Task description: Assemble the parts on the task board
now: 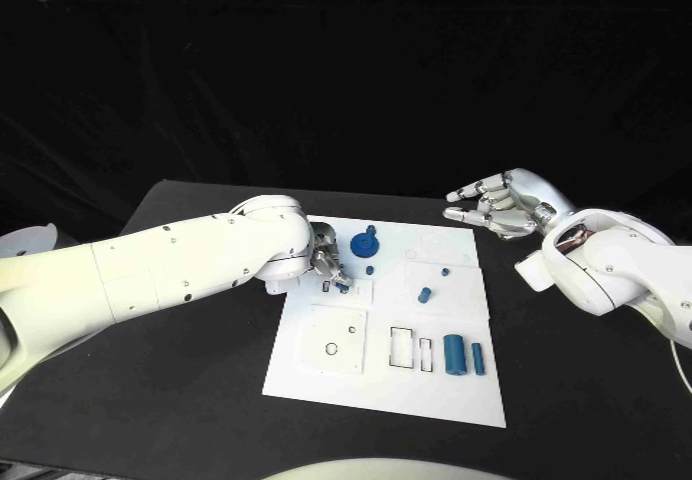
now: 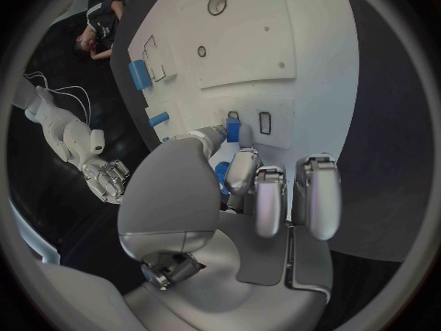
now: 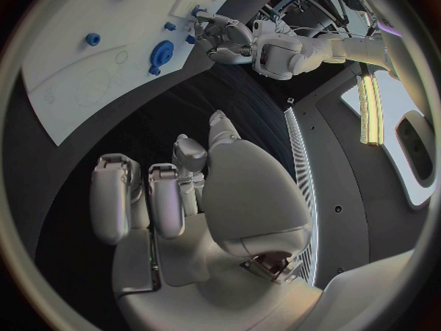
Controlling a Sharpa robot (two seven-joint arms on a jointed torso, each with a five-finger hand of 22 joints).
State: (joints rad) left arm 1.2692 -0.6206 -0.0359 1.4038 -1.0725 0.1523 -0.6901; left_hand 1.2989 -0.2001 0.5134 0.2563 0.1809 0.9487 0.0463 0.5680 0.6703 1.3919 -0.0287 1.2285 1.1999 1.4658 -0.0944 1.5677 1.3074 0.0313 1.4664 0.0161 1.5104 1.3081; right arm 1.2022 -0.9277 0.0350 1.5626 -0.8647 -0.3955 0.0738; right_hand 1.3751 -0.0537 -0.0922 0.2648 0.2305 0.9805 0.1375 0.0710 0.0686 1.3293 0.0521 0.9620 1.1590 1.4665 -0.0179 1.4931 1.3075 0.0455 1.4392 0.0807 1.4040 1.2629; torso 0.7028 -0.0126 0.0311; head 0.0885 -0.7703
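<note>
The white task board [image 1: 335,372] lies mid-table. My left hand [image 1: 325,262] hovers over its far-left part and pinches a small blue part [image 2: 232,130] between thumb and finger, just above two small rectangular slots [image 2: 264,122]. A blue gear [image 1: 365,243] stands beside that hand. Two blue cylinders [image 1: 454,353] lie at the board's right, next to two empty rectangular outlines [image 1: 402,347]. Small blue pegs [image 1: 424,295] stand mid-board. My right hand [image 1: 498,206] hangs off the board's far right corner, fingers apart, holding nothing.
A raised white plate with a round hole [image 1: 333,347] sits on the board's left half. The black table [image 1: 173,400] surrounds the board. In the right wrist view the board [image 3: 73,73], gear [image 3: 162,51] and left hand [image 3: 225,37] appear ahead of my right hand [image 3: 184,191].
</note>
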